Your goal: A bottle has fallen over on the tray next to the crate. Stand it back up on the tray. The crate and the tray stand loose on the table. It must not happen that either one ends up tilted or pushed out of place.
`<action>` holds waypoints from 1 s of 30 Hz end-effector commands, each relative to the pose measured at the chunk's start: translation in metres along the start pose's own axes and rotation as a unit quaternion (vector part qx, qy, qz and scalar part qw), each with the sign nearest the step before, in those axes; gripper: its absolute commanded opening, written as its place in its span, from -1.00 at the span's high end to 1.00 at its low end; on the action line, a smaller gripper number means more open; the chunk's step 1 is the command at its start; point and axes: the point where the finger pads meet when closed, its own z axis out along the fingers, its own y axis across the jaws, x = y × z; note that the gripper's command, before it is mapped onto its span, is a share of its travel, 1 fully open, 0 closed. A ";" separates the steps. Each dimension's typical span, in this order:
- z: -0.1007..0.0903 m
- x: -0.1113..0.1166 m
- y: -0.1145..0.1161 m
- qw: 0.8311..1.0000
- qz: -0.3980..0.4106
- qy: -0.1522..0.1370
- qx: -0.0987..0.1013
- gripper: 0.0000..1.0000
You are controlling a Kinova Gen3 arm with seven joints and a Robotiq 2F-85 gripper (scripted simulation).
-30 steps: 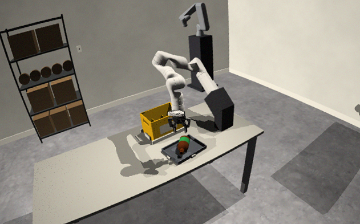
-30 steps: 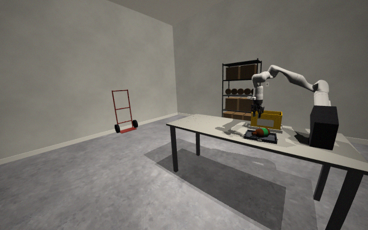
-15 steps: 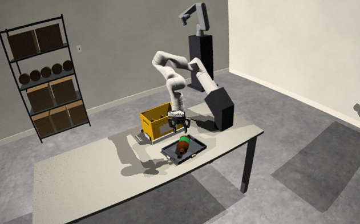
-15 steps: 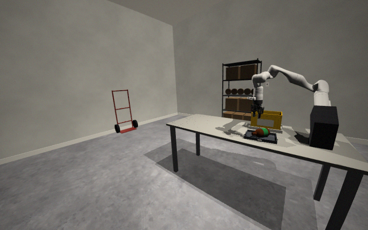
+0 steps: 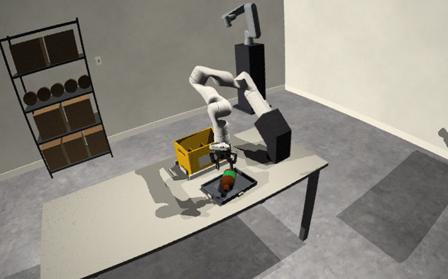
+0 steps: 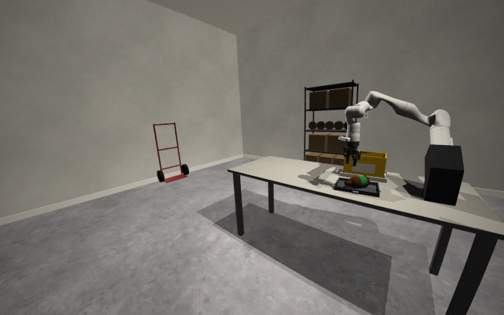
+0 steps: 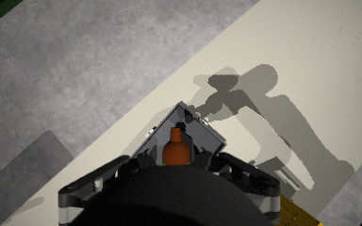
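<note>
A brown bottle [image 5: 227, 179] [image 6: 357, 180] [image 7: 175, 150] with a green band lies on its side on the dark tray [image 5: 247, 186] [image 6: 373, 191] [image 7: 205, 133]. Its neck points toward the table's front edge. My gripper [image 5: 224, 164] [image 6: 351, 161] hangs just above the bottle's green end, fingers pointing down. It is open and holds nothing. In the wrist view the two fingers spread wide at the bottom of the picture and the bottle's neck shows between them, lower down.
A yellow crate [image 5: 193, 151] [image 6: 367, 164] [image 7: 297, 214] stands right behind the tray. The arm's black base block [image 5: 274, 134] [image 6: 443, 173] stands to the right of both. The tray lies near the table's front edge [image 5: 281, 194].
</note>
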 end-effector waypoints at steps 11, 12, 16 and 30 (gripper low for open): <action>0.048 -0.002 -0.001 1.000 0.000 -0.003 0.001 -0.27; 0.048 -0.002 -0.001 1.000 0.000 -0.003 0.001 -0.27; 0.058 -0.003 0.000 1.000 0.000 -0.003 0.001 -0.27; 0.086 -0.003 0.000 1.000 0.000 -0.003 0.001 -0.27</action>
